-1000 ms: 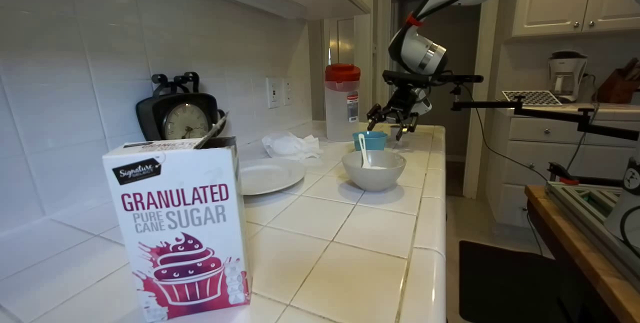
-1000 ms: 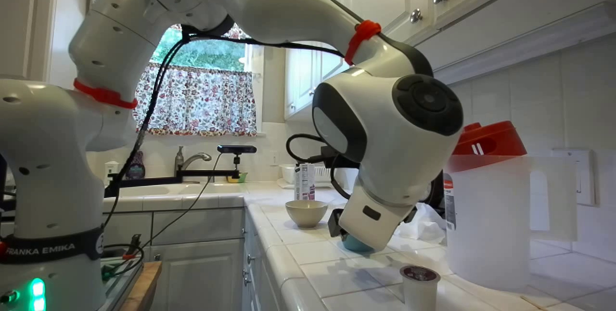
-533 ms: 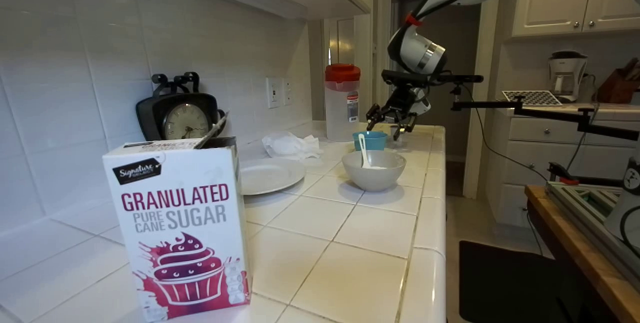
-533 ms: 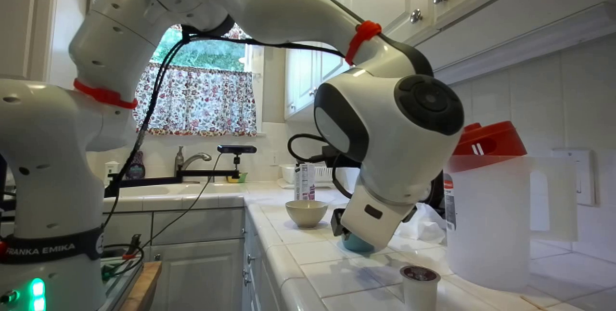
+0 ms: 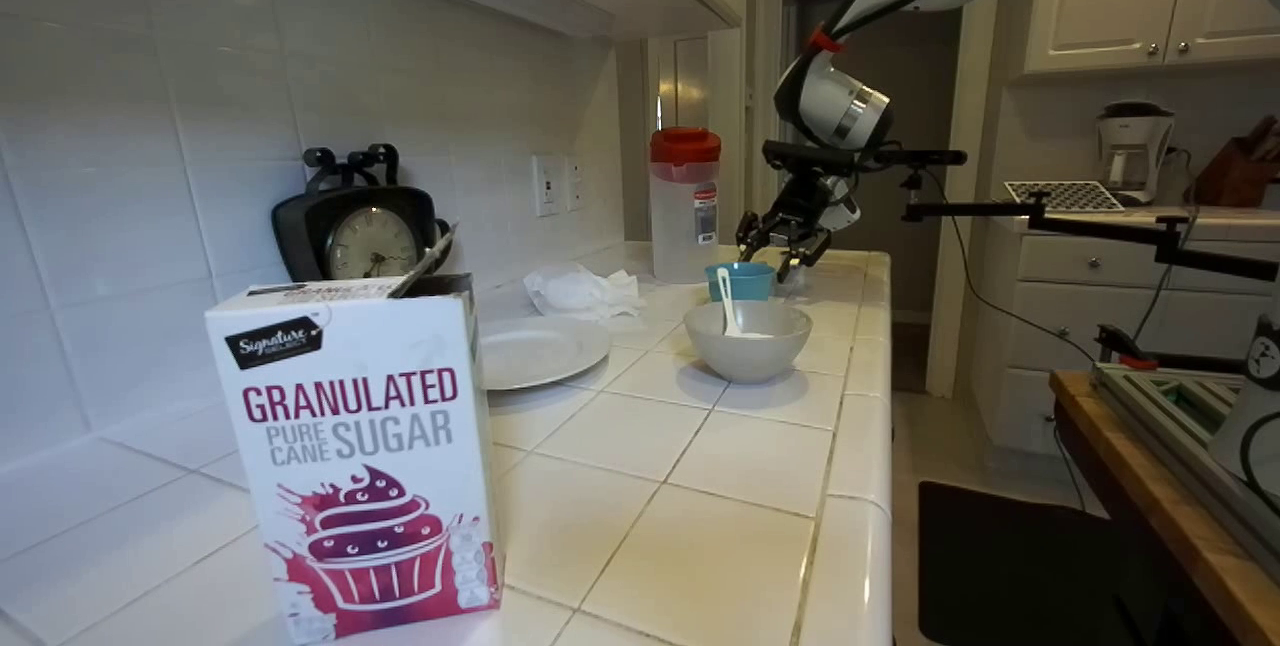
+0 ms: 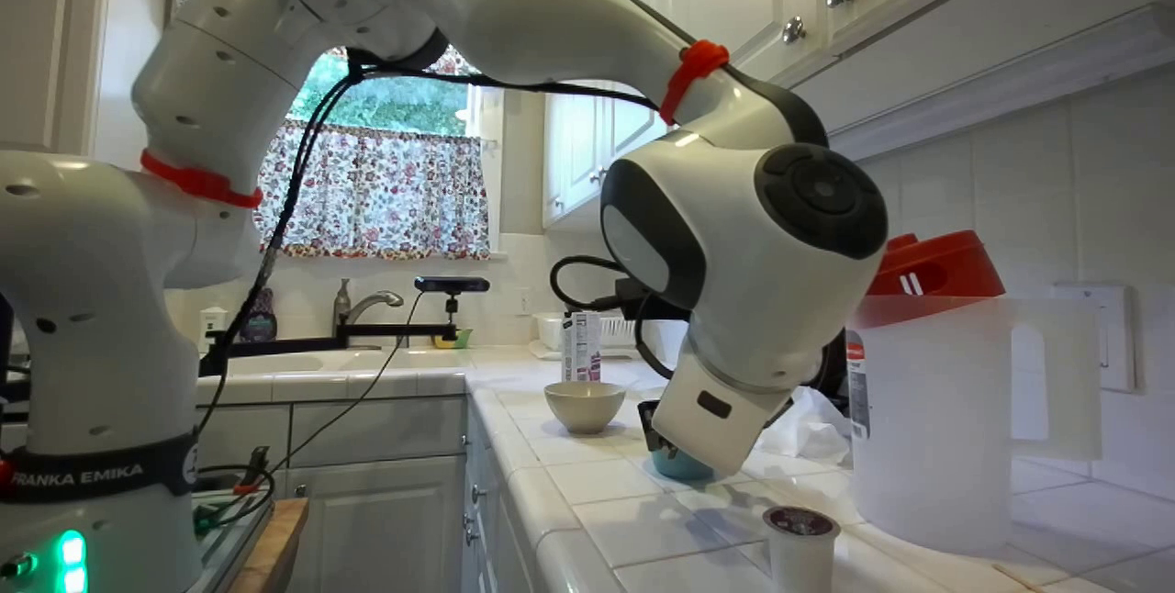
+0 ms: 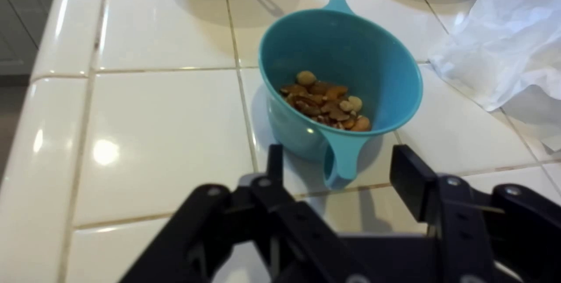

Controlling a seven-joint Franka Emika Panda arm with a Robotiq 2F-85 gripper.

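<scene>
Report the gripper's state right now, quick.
Gripper: open, holding nothing; in the wrist view, the near handle of the blue cup shows between its parted jaws.

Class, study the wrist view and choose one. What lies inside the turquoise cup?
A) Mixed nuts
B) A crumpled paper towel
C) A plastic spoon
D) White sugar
A: the wrist view looks down into the turquoise cup, where mixed nuts cover part of the bottom, while its near handle shows between the parted fingers.
</scene>
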